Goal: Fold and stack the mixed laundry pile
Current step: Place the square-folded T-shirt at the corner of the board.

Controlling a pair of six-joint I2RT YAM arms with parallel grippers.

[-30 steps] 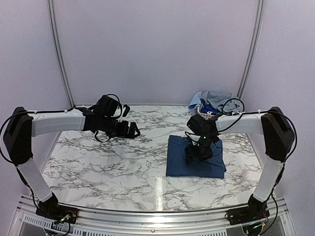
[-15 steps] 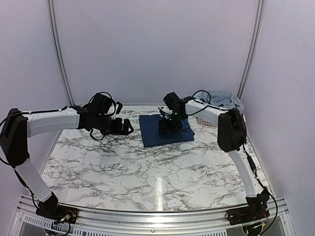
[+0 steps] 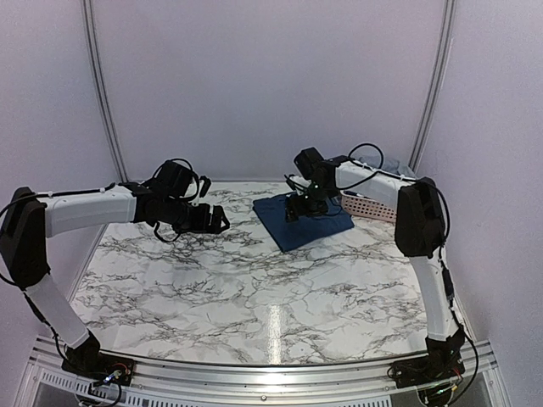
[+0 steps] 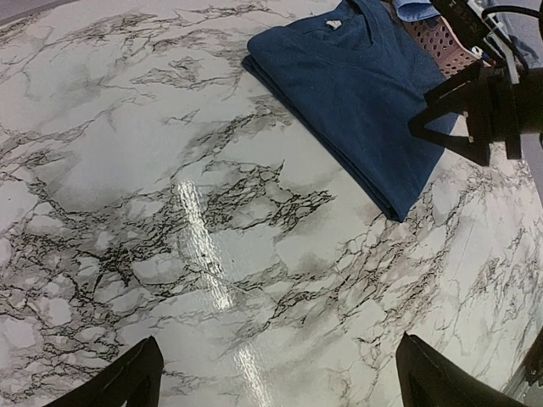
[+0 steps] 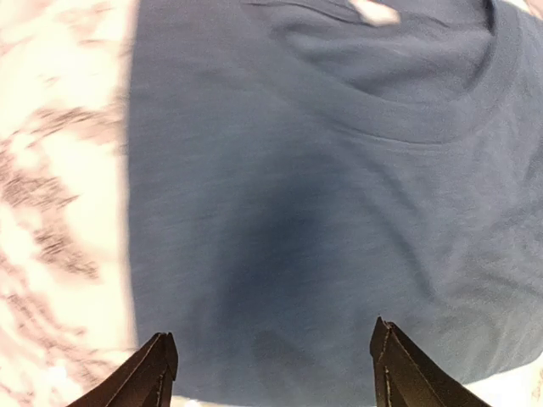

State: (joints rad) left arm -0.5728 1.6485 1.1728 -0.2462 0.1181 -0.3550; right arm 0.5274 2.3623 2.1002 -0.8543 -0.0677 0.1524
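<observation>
Since the navy shirt [image 3: 310, 233] already lies folded flat at the far side of the bench [image 3: 254, 288], right of the middle and just beside the pink basket [image 3: 373, 208], we take this spot to be the foot of the stack. The right arm [image 3: 373, 185] reaches out over it. The right jaws stand apart with nothing between them, low over the cloth below the collar. We cannot tell whether the tips touch the fabric.

The left arm [image 3: 85, 210] sits off to the left, and the left jaws are spread wide over bare marble, well apart from the shirt. We judge it is parked there to leave the other arm room.

A light-blue piece [image 4: 414, 8] shows above the basket's rim. The rest of the laundry is mostly hidden from us.

The bench is glossy white marble with dark veins and carries a bright streak of reflected light. Pale lilac walls [image 3: 271, 85] with metal posts [image 3: 100, 85] close in the cell.
</observation>
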